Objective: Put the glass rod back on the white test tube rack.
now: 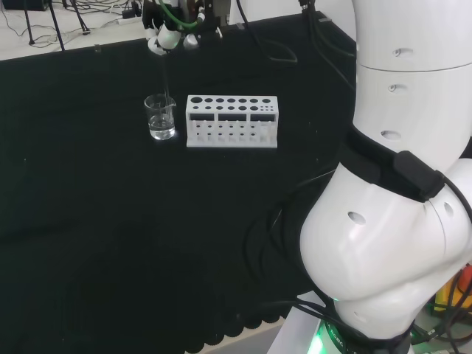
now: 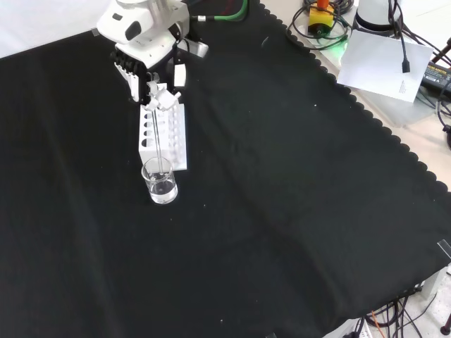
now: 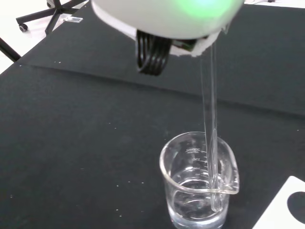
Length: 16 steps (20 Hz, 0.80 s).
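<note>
A clear glass rod [image 3: 210,119] hangs from the hand [image 2: 156,95], whose fingers pinch its upper end; its lower end dips into a small glass beaker [image 3: 199,181] holding a little clear liquid. In the front view the rod [image 2: 159,137] runs down from the hand into the beaker [image 2: 161,182], just in front of the white test tube rack [image 2: 163,134]. In the head view the hand [image 1: 168,35] is above the beaker [image 1: 161,117], and the rack [image 1: 231,122] stands just right of the beaker.
The arm's white links [image 1: 398,206] stand at the head view's right. Cables [image 1: 280,44] lie at the far edge of the black cloth. A sheet of paper [image 2: 387,60] and cables lie off the cloth at the front view's upper right.
</note>
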Available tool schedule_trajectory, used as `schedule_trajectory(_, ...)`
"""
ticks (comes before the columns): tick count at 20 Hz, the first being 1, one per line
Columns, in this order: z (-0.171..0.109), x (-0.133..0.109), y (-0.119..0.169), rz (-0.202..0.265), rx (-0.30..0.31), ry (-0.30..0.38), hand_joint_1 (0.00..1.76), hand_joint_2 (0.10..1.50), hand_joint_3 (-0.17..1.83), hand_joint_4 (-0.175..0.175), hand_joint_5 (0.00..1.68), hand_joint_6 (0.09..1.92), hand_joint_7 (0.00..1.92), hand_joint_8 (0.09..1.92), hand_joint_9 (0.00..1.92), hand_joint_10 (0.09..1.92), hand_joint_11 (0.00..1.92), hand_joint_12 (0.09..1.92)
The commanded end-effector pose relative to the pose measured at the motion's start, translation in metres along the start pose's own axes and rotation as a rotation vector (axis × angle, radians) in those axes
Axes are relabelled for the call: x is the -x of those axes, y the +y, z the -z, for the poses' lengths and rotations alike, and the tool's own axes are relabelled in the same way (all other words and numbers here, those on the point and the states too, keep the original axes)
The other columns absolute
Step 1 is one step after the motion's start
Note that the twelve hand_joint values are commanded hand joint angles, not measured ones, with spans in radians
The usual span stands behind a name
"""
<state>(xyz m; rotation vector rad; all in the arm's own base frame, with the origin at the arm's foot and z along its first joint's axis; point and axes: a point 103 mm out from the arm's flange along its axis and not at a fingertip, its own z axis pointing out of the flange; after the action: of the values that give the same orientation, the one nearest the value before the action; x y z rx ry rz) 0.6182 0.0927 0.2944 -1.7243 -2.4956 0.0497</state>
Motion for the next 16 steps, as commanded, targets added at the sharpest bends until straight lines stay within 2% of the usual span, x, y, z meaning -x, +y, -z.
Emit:
schedule_trajectory(1,0.001,-0.017,0.002,0.008,0.001,-0.009,1.22,0.59,0.84,-0.175,1.21,0.85,1.52,1.12,1.81,0.88,1.77,0.75)
schedule_trajectory(4,0.001,-0.01,-0.011,0.008,0.02,0.008,1.22,0.59,0.84,-0.175,1.21,0.85,1.52,1.12,1.81,0.88,1.77,0.75)
schedule_trajectory(8,0.005,-0.016,-0.001,-0.015,0.003,0.003,1.22,0.59,0.84,-0.175,1.21,0.85,1.52,1.12,1.81,0.88,1.77,0.75)
schedule_trajectory(9,0.006,-0.017,0.002,-0.069,-0.009,-0.008,1.22,0.59,0.84,-0.175,1.21,0.85,1.52,1.12,1.81,0.88,1.77,0.75)
schedule_trajectory(10,0.009,-0.019,0.006,-0.08,-0.01,-0.011,1.22,0.59,0.84,-0.175,1.21,0.85,1.52,1.12,1.81,0.88,1.77,0.75)
schedule_trajectory(16,0.039,-0.019,-0.002,-0.037,0.052,0.01,1.22,0.59,0.84,-0.175,1.21,0.85,1.52,1.12,1.81,0.88,1.77,0.75)
